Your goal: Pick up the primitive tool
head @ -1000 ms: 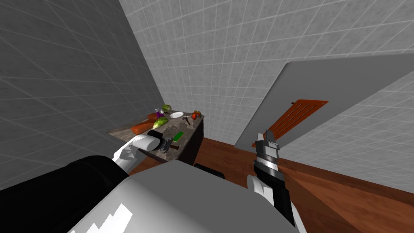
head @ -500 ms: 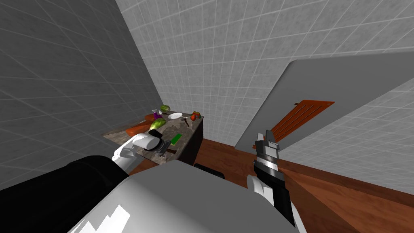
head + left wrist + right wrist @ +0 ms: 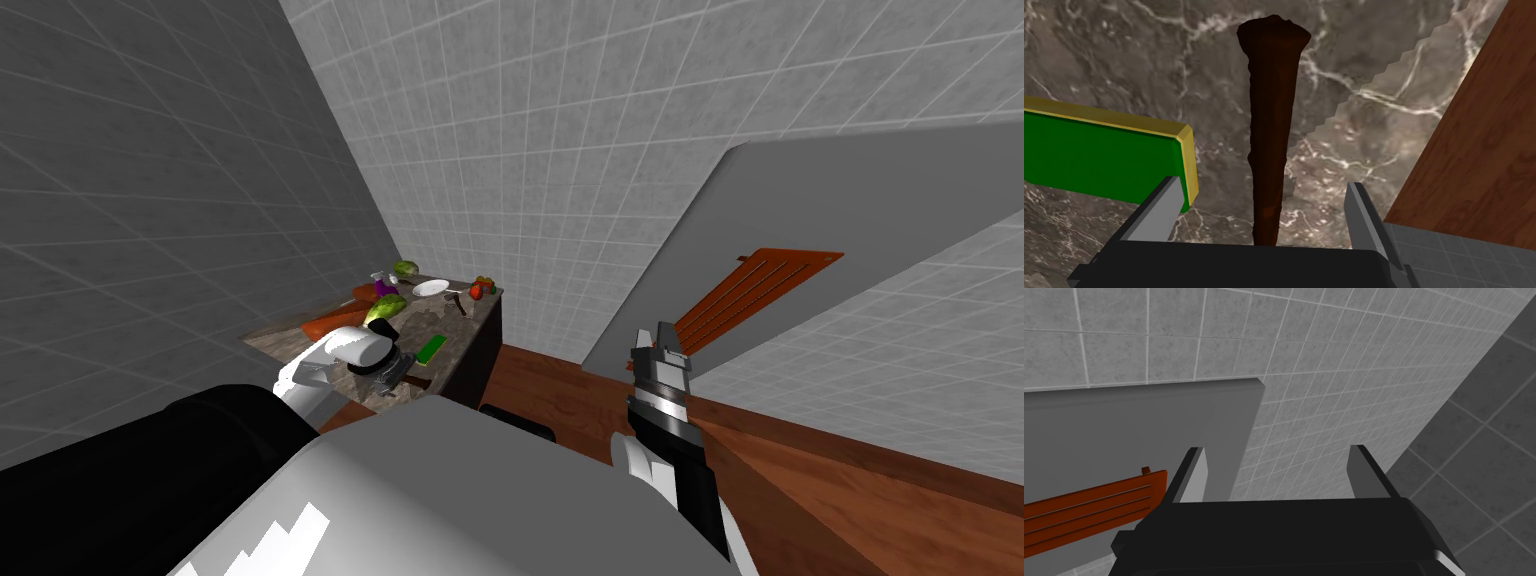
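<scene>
The primitive tool (image 3: pixel 1269 130) is a dark brown, rough, club-like stick lying on the marbled counter (image 3: pixel 1374 60). My left gripper (image 3: pixel 1263 182) is open and straddles it, one finger on each side with a gap to both. In the head view the left gripper (image 3: pixel 393 372) hangs over the near end of the counter (image 3: pixel 470 325), covering most of the tool. My right gripper (image 3: pixel 660 340) is held up over the floor, away from the counter, and its fingers (image 3: pixel 1194 473) stand open and empty.
A green block with a yellow rim (image 3: pixel 1099 150) lies close to one left finger. Further along the counter are a cabbage (image 3: pixel 406 268), a white plate (image 3: pixel 431 287), a small hammer (image 3: pixel 456 300) and tomatoes (image 3: pixel 482 288). The counter's edge drops to the wooden floor (image 3: pixel 1474 150).
The whole head view has shifted a little, so I have moved. My left hand now sits slightly lower, over the counter's near end. The right arm is unchanged.
</scene>
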